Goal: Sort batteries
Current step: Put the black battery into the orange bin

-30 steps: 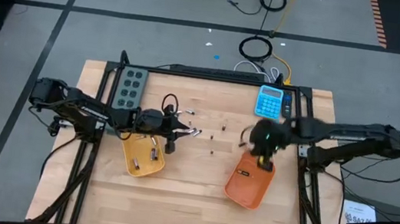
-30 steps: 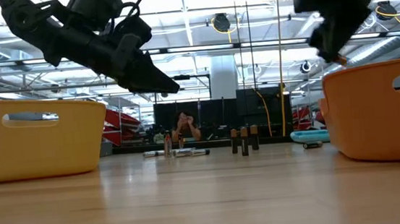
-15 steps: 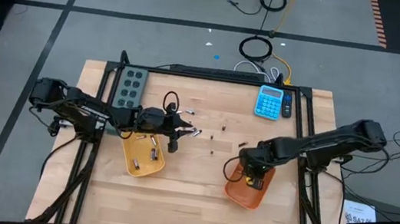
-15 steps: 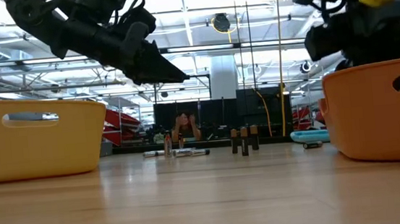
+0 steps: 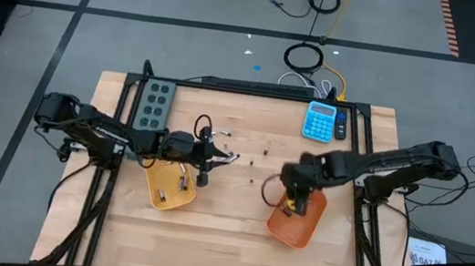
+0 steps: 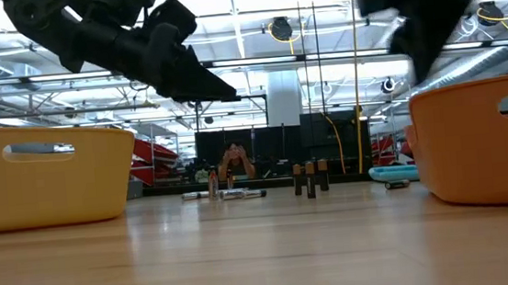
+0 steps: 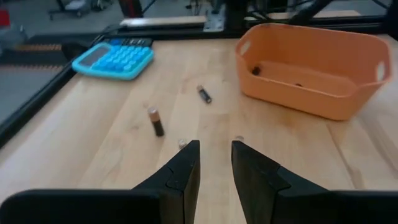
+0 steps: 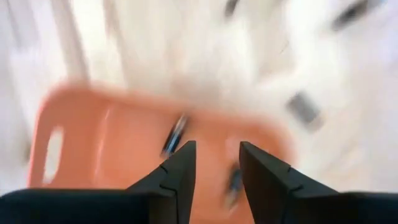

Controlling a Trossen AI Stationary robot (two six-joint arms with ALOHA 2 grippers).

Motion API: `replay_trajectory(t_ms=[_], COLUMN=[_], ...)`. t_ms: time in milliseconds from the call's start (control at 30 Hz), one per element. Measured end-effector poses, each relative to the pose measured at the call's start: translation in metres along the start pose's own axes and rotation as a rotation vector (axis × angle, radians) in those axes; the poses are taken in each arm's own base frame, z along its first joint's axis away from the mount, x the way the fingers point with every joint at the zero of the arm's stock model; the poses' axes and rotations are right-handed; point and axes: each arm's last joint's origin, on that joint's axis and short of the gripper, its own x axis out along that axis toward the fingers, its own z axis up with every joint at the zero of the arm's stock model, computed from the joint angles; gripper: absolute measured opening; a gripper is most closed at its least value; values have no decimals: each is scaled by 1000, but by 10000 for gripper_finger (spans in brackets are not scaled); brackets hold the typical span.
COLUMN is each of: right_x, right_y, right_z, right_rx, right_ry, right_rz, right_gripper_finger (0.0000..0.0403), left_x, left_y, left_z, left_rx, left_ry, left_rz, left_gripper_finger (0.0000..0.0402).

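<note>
Several batteries lie or stand on the wooden table between the trays: light ones [image 5: 226, 134], small dark ones [image 5: 253, 164], and two dark ones [image 7: 155, 121] in the left wrist view. My left gripper [image 7: 214, 163] hovers over the far rim of the yellow tray [image 5: 171, 187]. It is open by a narrow gap with only table showing between the fingers. My right gripper [image 8: 214, 163] hangs open, pointing down over the orange tray [image 5: 297, 219]. Dark batteries [image 8: 175, 134] lie on that tray's floor.
A blue calculator [image 5: 319, 121] lies at the far right of the table and a grey power strip [image 5: 155, 104] at the far left. Light batteries [image 5: 182, 179] lie in the yellow tray. A person [image 6: 234, 160] shows in the room beyond the table.
My right gripper has moved a little and still hangs over the orange tray.
</note>
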Motion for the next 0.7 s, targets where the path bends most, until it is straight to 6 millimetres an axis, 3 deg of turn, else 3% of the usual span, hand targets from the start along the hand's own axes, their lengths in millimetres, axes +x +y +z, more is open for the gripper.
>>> replay_trajectory(t_ms=[133, 433, 700], right_x=[-1, 34, 55], right_y=[-16, -71, -99], right_z=[28, 77, 98], right_rx=[-40, -151, -223], right_ry=[-55, -30, 63], right_rz=[-35, -107, -109], right_gripper_finger=[116, 120, 187], left_x=[-3, -8, -8], left_y=[-7, -1, 13], left_z=[-2, -25, -33], left_rx=[75, 104, 111], left_ry=[-55, -25, 20], left_rz=[-1, 21, 69], left_gripper_finger=[102, 102, 102])
